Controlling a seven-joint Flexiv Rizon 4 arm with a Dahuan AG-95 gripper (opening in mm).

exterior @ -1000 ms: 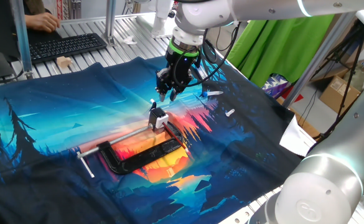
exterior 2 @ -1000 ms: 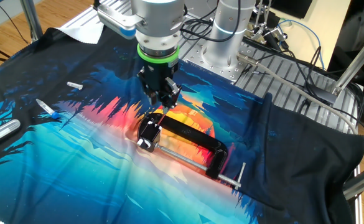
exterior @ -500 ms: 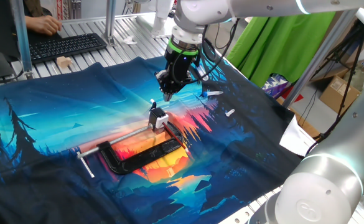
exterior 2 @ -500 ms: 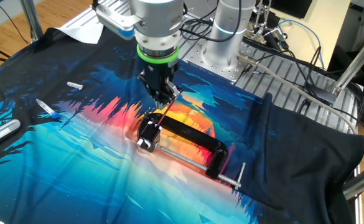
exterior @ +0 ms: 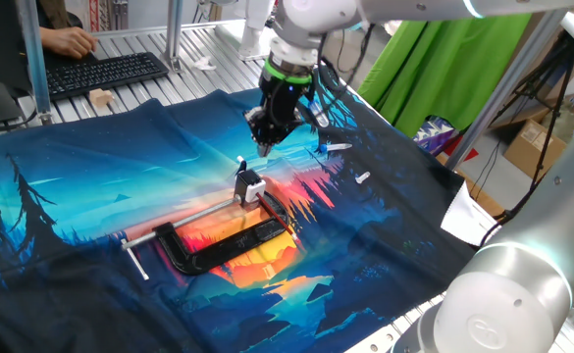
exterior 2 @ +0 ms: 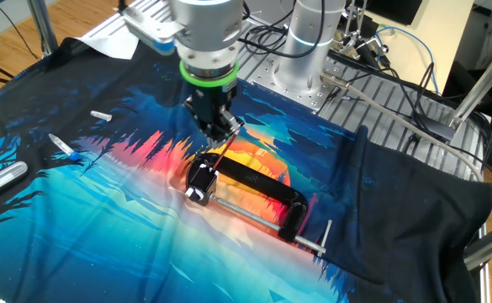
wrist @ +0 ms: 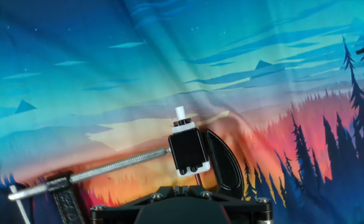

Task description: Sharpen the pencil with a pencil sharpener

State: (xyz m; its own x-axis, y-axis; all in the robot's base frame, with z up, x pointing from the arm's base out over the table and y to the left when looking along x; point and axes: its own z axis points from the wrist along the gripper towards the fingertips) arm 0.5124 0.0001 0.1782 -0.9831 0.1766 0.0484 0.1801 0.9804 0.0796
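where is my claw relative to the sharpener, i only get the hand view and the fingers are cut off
Observer: The claw hangs above the sharpener, not touching it.
Operator: is it holding anything
Observer: It looks shut on nothing; the pencil sticks out of the sharpener, clear of the fingers.
Operator: anything else on the cloth outside my view
Observer: A pen lies off to one side, well away from the clamp.
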